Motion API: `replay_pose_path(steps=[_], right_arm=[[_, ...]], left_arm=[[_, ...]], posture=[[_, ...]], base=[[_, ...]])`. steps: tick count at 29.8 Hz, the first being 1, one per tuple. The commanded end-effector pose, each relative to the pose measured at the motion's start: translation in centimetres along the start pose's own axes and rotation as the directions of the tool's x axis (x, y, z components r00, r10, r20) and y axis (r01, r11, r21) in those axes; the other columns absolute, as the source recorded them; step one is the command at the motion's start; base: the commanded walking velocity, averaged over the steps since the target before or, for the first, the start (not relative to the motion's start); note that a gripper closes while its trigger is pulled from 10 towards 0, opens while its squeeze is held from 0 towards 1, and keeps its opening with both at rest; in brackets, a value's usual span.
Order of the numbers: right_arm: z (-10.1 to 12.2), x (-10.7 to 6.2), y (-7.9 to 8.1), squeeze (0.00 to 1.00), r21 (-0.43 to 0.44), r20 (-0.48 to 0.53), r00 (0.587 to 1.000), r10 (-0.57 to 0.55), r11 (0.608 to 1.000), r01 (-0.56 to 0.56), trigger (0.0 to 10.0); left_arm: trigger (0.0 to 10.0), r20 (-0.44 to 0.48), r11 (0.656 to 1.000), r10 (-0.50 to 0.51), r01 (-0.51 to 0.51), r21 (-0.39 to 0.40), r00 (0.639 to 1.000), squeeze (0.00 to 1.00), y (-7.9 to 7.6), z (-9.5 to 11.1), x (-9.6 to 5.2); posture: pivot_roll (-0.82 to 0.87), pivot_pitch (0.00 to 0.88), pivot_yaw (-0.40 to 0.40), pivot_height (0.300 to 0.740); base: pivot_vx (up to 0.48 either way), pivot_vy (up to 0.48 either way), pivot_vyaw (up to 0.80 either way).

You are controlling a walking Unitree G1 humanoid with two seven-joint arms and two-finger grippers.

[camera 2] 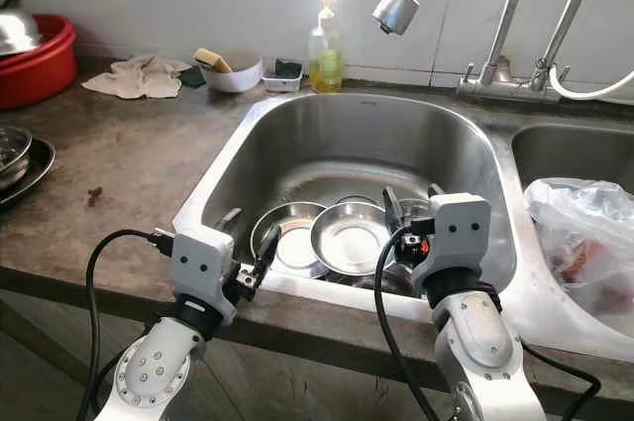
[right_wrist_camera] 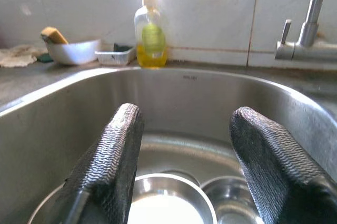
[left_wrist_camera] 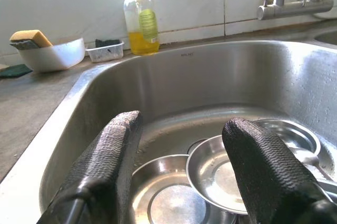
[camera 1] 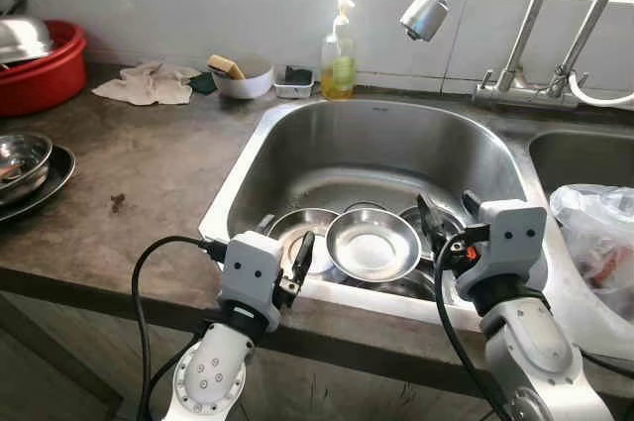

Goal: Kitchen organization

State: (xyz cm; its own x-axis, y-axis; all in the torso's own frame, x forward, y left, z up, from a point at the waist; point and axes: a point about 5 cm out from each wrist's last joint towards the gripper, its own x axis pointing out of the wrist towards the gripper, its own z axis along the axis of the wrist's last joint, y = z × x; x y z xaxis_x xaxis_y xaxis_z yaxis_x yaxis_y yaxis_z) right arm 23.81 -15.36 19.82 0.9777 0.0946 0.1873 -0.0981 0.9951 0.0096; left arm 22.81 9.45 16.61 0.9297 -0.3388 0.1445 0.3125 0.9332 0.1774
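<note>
— Left eye view: where are the steel bowls [camera 1: 372, 243]?
— Stacked in the sink [camera 1: 297, 134]. Left gripper [camera 1: 285, 255] and right gripper [camera 1: 448, 215] hover above the near rim, fingers apart, empty.

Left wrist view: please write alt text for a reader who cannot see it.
The left gripper, its two black fingers spread open, hangs at the near edge of a steel sink above several stacked steel bowls. Behind the sink, against the tiled wall, stand a yellow soap bottle, a white bowl with a sponge and a tap.
</note>
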Motion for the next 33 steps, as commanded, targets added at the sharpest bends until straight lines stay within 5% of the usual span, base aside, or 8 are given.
replay_pose_path(steps=[1, 11, 33], right_arm=[[0.6, 0.1, 0.3, 0.0, -0.005, 0.027, 1.0, 0.002, 1.0, -0.002, 10.0], [0.4, 0.7, 1.1, 0.0, 0.0, 0.029, 0.999, 0.014, 1.0, -0.014, 10.0], [0.5, 1.1, 1.4, 0.0, 0.001, 0.027, 1.0, 0.009, 1.0, -0.009, 10.0]], left_arm=[[10.0, 0.003, 1.0, -0.001, 0.001, -0.011, 1.0, 0.0, 0.1, 0.2, 0.0], [10.0, -0.032, 1.0, 0.013, -0.013, -0.008, 0.999, 0.0, 0.3, -0.7, -0.3], [10.0, -0.041, 1.0, 0.006, -0.006, -0.016, 0.999, 0.0, -0.1, -0.8, -0.3]], posture=[[0.13, 0.054, -0.011, 0.74], [0.14, 0.055, -0.017, 0.74], [0.14, 0.076, -0.011, 0.74]], base=[[0.0, 0.0, 0.0], [0.0, 0.404, 0.72], [0.0, 0.106, 0.8]])
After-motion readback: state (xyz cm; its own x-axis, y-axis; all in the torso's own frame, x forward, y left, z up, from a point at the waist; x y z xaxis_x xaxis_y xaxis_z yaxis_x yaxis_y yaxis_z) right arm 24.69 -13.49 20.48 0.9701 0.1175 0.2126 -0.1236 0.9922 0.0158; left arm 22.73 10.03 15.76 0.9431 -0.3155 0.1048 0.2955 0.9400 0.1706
